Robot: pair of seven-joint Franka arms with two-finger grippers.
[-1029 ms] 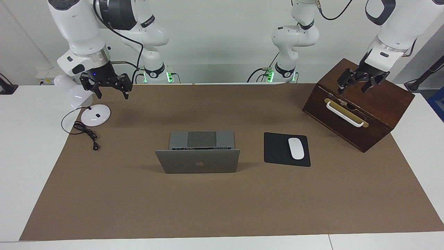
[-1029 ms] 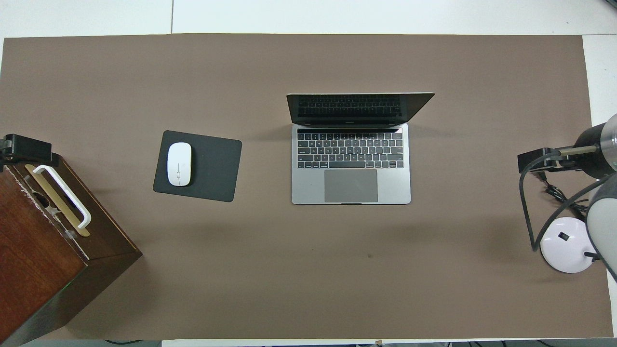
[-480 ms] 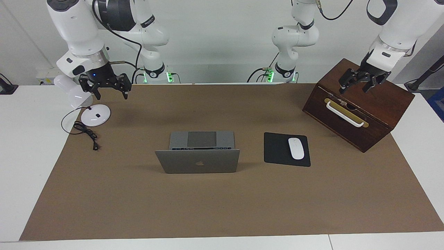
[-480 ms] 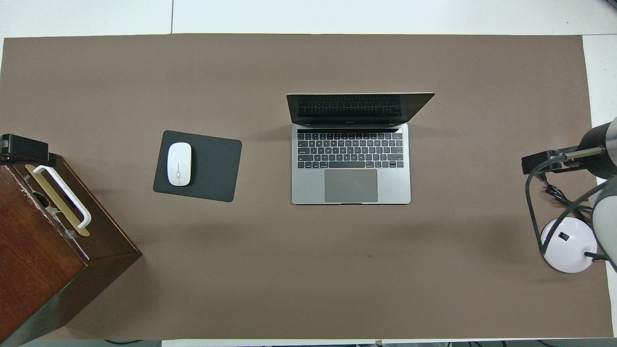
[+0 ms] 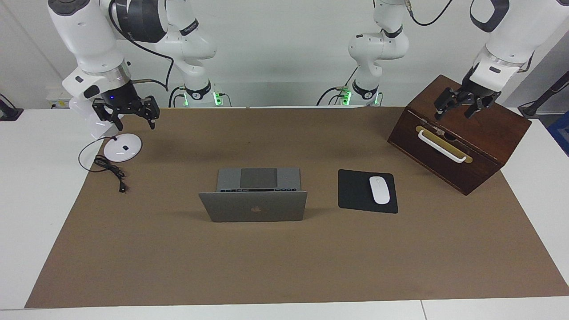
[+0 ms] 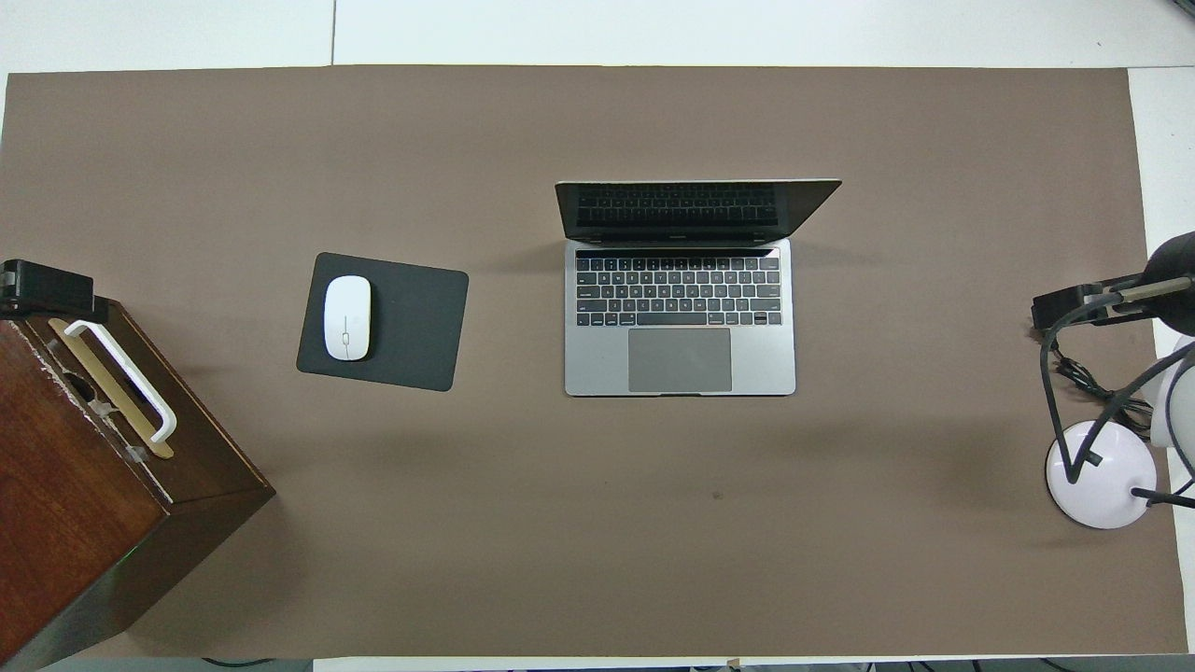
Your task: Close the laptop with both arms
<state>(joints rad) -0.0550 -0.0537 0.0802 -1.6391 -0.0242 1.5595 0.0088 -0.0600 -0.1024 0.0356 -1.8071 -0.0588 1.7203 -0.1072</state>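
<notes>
The silver-grey laptop [image 5: 253,206] stands open in the middle of the brown mat, its lid upright with the apple logo on it. The overhead view shows its dark keyboard and grey trackpad [image 6: 680,317]. My right gripper [image 5: 131,120] is open and empty, up in the air over the mat's edge by the white lamp, well apart from the laptop; it also shows in the overhead view [image 6: 1074,303]. My left gripper [image 5: 453,113] is open and empty over the top of the wooden box; its tip shows in the overhead view [image 6: 47,289].
A black mouse pad [image 5: 355,191] with a white mouse [image 5: 379,190] lies beside the laptop toward the left arm's end. A brown wooden box [image 5: 462,138] with a white handle stands at that end. A white desk lamp [image 5: 122,146] and its black cable [image 5: 109,169] are at the right arm's end.
My right gripper has drifted away from the laptop toward the lamp and the table's end. My left gripper has barely moved. The laptop is unchanged.
</notes>
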